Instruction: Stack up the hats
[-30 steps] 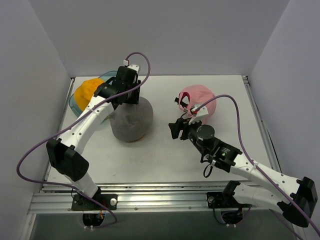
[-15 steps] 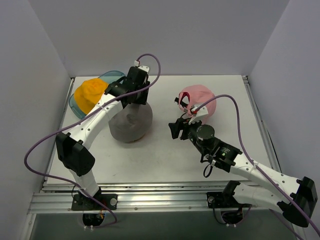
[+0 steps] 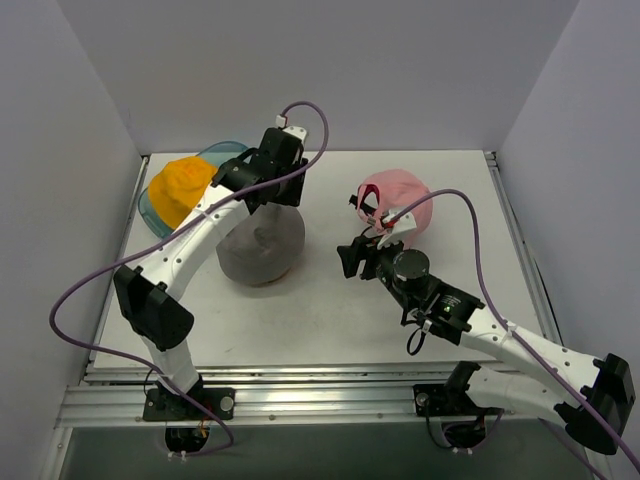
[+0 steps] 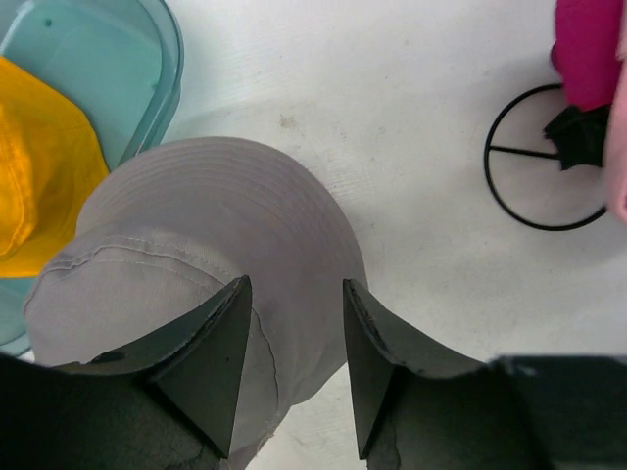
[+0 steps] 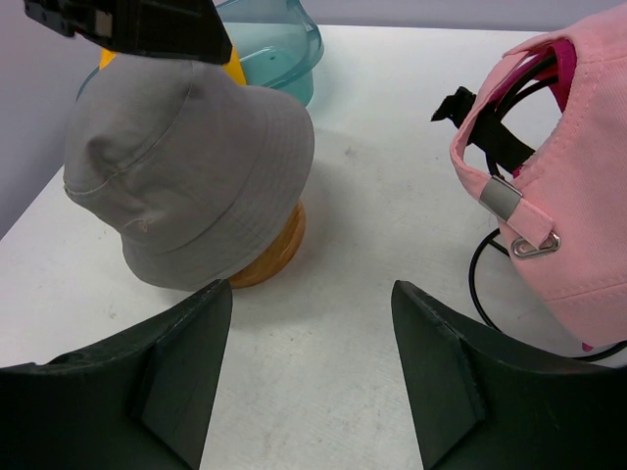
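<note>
Working on a white surface (image 3: 330, 310) inside grey walls. Hovering left fingers (image 4: 211, 362), spread and empty, over the centre-left grey hat (image 3: 265, 250); holding right fingers (image 5: 176, 372) apart, empty. Expecting light, floppy fabric; favouring a brim pinch.

from my right wrist, the grey hat (image 5: 186, 166) hides the wooden stand (image 5: 276, 251) but for its lower rim; the pink cap (image 5: 578, 186) runs off the right edge. my left wrist view crops the yellow hat (image 4: 34, 176).
</note>
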Controlling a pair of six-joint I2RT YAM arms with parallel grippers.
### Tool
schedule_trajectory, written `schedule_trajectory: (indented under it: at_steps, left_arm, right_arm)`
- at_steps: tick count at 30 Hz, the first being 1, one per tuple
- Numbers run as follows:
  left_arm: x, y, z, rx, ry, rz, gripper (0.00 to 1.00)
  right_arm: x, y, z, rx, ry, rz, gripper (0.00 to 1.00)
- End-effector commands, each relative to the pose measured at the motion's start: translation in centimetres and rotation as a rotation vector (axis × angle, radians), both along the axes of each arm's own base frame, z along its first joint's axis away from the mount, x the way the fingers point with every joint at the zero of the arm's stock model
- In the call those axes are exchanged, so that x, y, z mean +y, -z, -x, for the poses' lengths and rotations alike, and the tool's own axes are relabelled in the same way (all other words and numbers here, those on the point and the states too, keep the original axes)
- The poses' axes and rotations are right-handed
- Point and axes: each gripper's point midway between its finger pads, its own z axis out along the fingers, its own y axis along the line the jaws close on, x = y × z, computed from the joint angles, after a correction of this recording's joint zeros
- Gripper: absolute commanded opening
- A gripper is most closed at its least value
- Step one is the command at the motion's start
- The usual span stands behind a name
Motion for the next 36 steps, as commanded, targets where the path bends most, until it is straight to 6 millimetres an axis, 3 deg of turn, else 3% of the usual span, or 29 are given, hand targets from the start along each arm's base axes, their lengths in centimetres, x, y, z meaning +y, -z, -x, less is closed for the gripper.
schedule_trajectory:
  at_steps: [1,6,8,10,11,16,17,19,20,26,29,34,36]
  left_arm:
    - [0.7,-6.2,0.4,-0.113,-0.024,0.055,0.52]
    - [3.9,-11.8,0.6,-0.228,-0.108,0.045,0.6]
    - [6.2,-12.8,0.3,-0.244,-0.162,0.036,0.62]
    - [8.3,-13.5,-0.2,-0.248,-0.223,0.052,0.62]
    - [10.9,-13.4,-1.0,-0.242,-0.289,0.059,0.62]
    - [16.9,-12.9,-3.0,-0.228,-0.452,0.196,0.63]
    - [17.3,-11.5,-3.3,-0.196,-0.458,0.209,0.63]
    - [19.4,-11.0,-4.1,-0.205,-0.517,0.253,0.66]
    - [19.6,-9.6,-4.4,-0.171,-0.519,0.269,0.66]
    - [22.9,-5.6,-6.5,-0.118,-0.599,0.358,0.67]
    - [25.5,-3.2,-7.3,-0.095,-0.656,0.385,0.67]
    - [27.7,1.9,-8.0,-0.029,-0.716,0.416,0.67]
    - [27.7,3.2,-8.2,-0.005,-0.7,0.427,0.67]
  right_arm:
    - [0.2,-2.9,0.0,-0.051,0.002,-0.05,0.62]
    - [0.4,-2.9,0.1,-0.05,-0.005,-0.052,0.62]
    - [0.4,-2.8,0.1,-0.048,-0.007,-0.049,0.62]
    - [0.4,-2.8,0.0,-0.048,-0.007,-0.049,0.62]
    - [0.5,-2.7,0.0,-0.045,-0.007,-0.043,0.62]
    - [0.2,-3.0,0.1,-0.052,-0.003,-0.05,0.62]
    - [0.2,-3.0,0.1,-0.053,-0.003,-0.051,0.62]
    - [0.3,-3.0,0.1,-0.051,-0.006,-0.049,0.62]
    - [0.3,-3.0,0.2,-0.051,-0.009,-0.049,0.62]
    - [0.3,-3.1,0.1,-0.053,-0.006,-0.049,0.62]
    - [0.4,-3.0,0.1,-0.051,-0.011,-0.047,0.62]
    - [0.5,-2.8,0.0,-0.047,-0.009,-0.039,0.62]
    - [0.5,-2.7,0.0,-0.046,-0.008,-0.035,0.62]
